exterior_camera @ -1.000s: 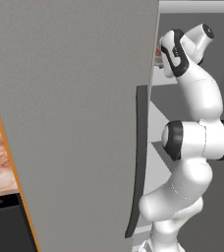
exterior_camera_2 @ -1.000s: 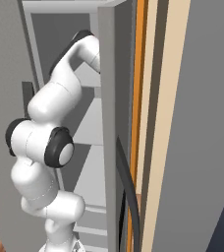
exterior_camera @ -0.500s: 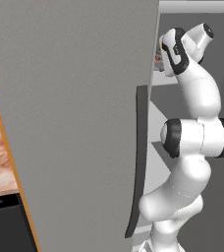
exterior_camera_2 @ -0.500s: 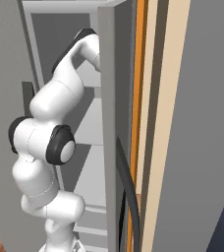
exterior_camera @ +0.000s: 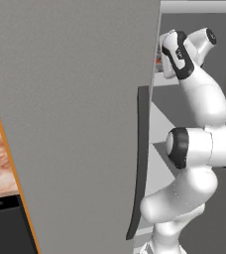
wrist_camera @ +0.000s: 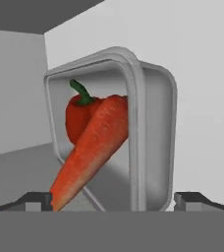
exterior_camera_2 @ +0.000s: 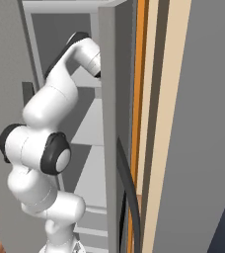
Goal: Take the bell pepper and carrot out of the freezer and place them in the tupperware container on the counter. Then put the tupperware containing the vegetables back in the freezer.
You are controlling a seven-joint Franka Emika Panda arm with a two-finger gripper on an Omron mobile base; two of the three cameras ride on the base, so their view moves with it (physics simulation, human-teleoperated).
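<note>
Since the earlier frame, we see the arm shifted only slightly inside the freezer point(exterior_camera: 85, 99). We find the tupperware container point(wrist_camera: 153, 138) sitting flat on a shelf, the carrot point(wrist_camera: 89, 152) leaning toward seven o'clock across the bell pepper point(wrist_camera: 82, 120). The gripper point(wrist_camera: 114, 199) fingers stand spread wide, gripping nothing, presumably having let go.

gripper point(wrist_camera: 113, 199) opened, released tupperware container point(wrist_camera: 148, 138)

Not much else around honestly: a black appliance front point(exterior_camera: 3, 230) sits low at the left edge, an orange wooden cabinet edge point(exterior_camera_2: 142, 99) runs vertically, a beige panel point(exterior_camera_2: 165, 123) right beside it, then a plain grey wall point(exterior_camera_2: 208, 123).
</note>
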